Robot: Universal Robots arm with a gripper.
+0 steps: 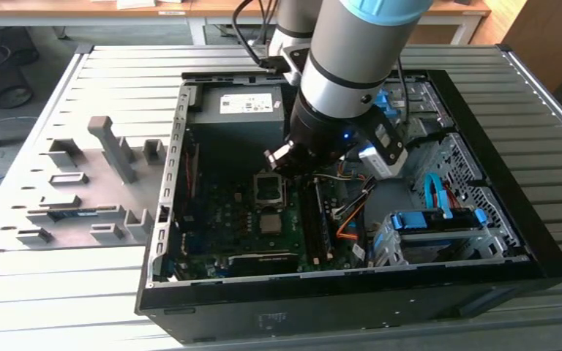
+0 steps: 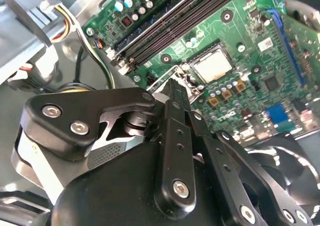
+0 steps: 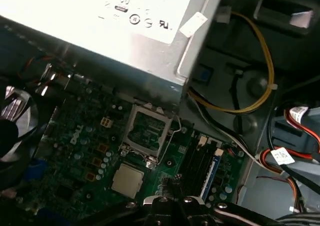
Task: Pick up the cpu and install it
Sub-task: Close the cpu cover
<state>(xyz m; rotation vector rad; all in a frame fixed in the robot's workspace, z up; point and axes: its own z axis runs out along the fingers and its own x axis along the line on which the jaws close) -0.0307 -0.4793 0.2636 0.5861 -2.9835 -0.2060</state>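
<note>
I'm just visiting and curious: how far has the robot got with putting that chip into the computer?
Not everything looks finished yet. The cpu lies in the socket on the motherboard, beside the open metal frame. The gripper hangs above the board near the cpu, not touching it. Picking up and seating are both done; closing the frame is not yet done.

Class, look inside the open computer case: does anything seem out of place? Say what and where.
No: the cpu lies flat on the motherboard, in the socket. The open metal frame beside it shows only green board, and the chip looks in place.
</note>
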